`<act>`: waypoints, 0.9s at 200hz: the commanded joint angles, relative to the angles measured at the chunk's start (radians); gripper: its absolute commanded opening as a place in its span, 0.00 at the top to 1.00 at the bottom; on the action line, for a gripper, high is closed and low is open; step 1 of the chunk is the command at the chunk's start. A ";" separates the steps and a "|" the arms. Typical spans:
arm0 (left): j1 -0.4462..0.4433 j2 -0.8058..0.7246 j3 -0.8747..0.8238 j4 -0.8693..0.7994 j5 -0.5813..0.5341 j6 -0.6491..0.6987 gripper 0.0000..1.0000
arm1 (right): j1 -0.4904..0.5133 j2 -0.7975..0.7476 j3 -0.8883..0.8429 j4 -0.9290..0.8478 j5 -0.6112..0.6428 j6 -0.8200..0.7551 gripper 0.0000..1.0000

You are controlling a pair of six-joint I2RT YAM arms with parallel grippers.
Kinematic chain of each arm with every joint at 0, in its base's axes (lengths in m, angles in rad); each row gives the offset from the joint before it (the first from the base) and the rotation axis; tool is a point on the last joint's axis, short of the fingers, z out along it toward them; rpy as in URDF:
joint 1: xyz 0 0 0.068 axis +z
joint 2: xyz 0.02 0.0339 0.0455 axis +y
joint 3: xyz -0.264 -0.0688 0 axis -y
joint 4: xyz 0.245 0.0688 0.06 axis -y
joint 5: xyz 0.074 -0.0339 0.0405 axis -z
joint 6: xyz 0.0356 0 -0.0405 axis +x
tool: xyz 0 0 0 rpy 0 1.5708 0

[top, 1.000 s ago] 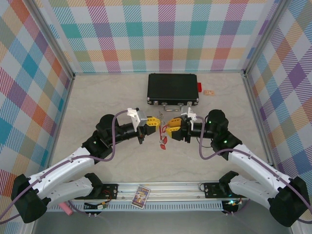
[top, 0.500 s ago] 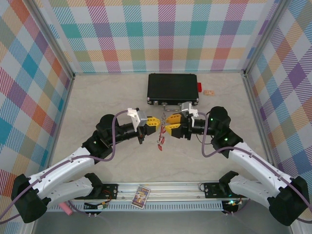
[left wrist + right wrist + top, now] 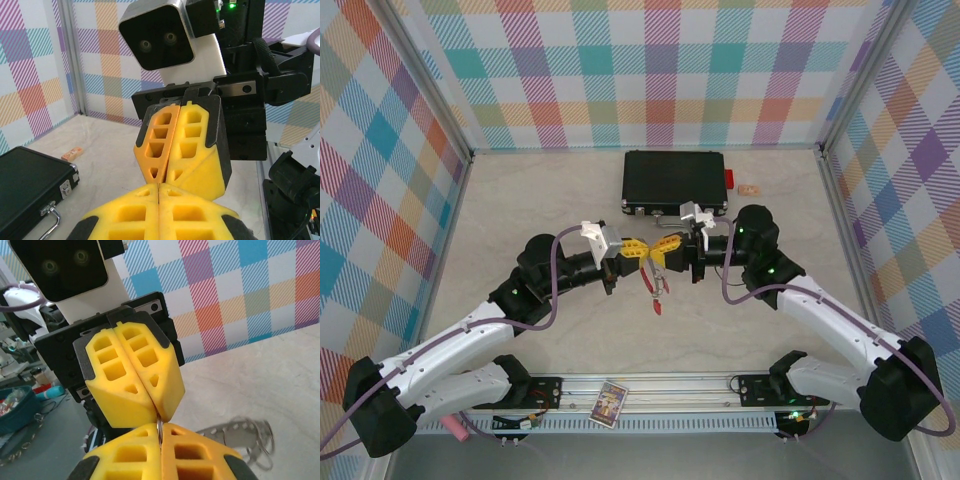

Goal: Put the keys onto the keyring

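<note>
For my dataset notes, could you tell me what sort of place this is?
Probably a robot test enclosure: plaid-printed walls around a tabletop, and a metal mounting rail along its near edge.

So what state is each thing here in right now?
Left end effector: shut on the keyring.
Right end effector: shut on the same keyring.
Keyring: pinched between both, its red pieces dangling below.
Black case: closed, lying flat.

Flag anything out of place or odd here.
Nothing looks spilled or damaged. One stray: a small card lies on the near rail, away from the work. The keyring dangles below the shut right gripper, as the task needs.
</note>
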 commanded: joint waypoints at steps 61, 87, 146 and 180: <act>-0.009 -0.043 0.033 -0.096 -0.031 0.029 0.73 | -0.003 -0.060 0.024 -0.091 0.039 -0.102 1.00; -0.007 -0.039 0.101 -0.271 -0.017 0.084 0.71 | -0.002 -0.062 0.043 -0.152 0.048 -0.151 1.00; 0.000 -0.008 0.155 -0.386 0.053 0.126 0.78 | -0.003 -0.053 0.052 -0.179 0.011 -0.176 1.00; 0.000 0.015 0.153 -0.360 0.083 0.115 0.79 | -0.002 -0.065 0.035 -0.128 -0.006 -0.144 1.00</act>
